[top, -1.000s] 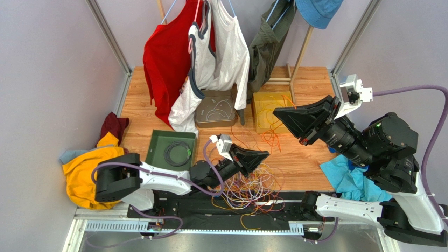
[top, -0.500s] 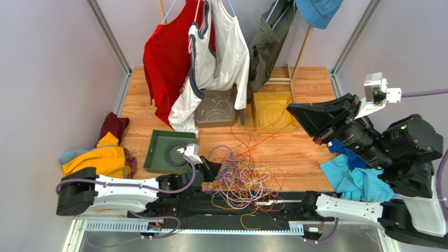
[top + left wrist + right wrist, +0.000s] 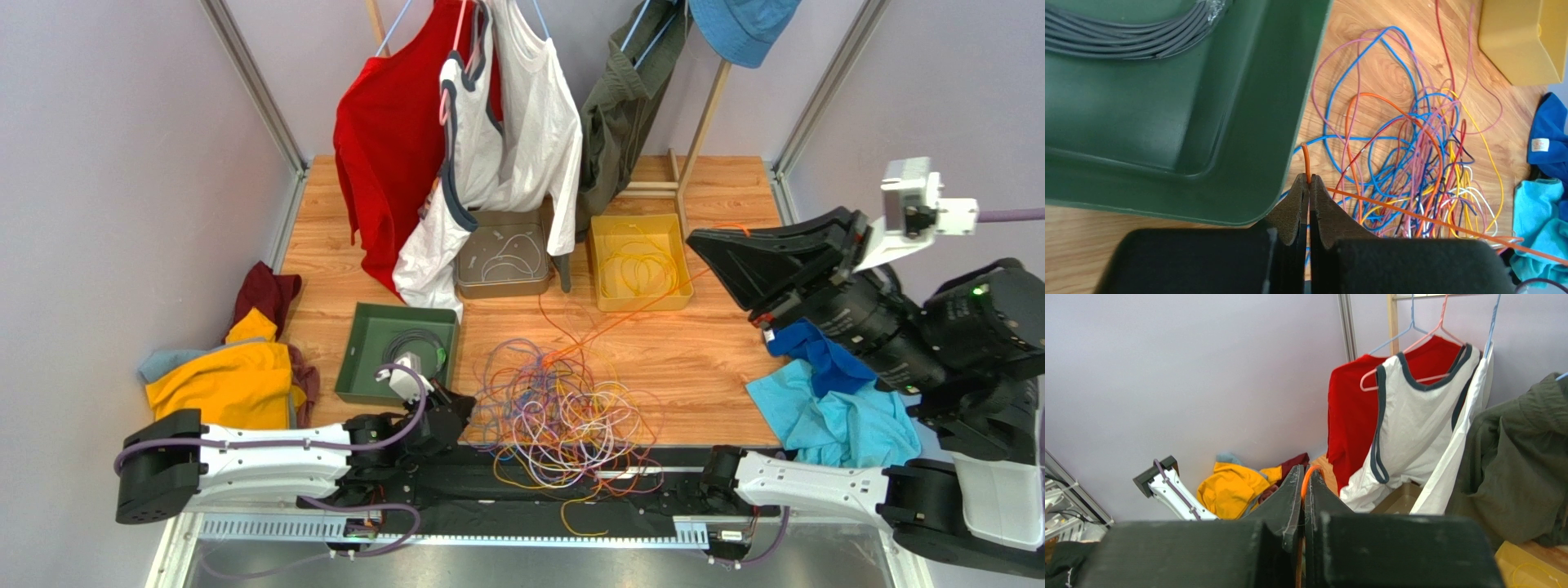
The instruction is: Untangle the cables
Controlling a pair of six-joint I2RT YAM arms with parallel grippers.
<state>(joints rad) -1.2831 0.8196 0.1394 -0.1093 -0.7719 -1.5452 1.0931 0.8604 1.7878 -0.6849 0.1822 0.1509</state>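
Cables: thin flexible wires in orange, purple, blue, yellow, red and white, heaped in a loose looping snarl by the middle of the worktop's near edge; one orange cable drawn out straight, slanting toward the far right corner

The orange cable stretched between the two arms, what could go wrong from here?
The orange cable runs taut across the snarl; pulling harder may cinch loops or drag the pile. Only a short tip shows past the shut jaws of the left gripper, so it could slip free. That gripper sits beside the green tray and may shove it.
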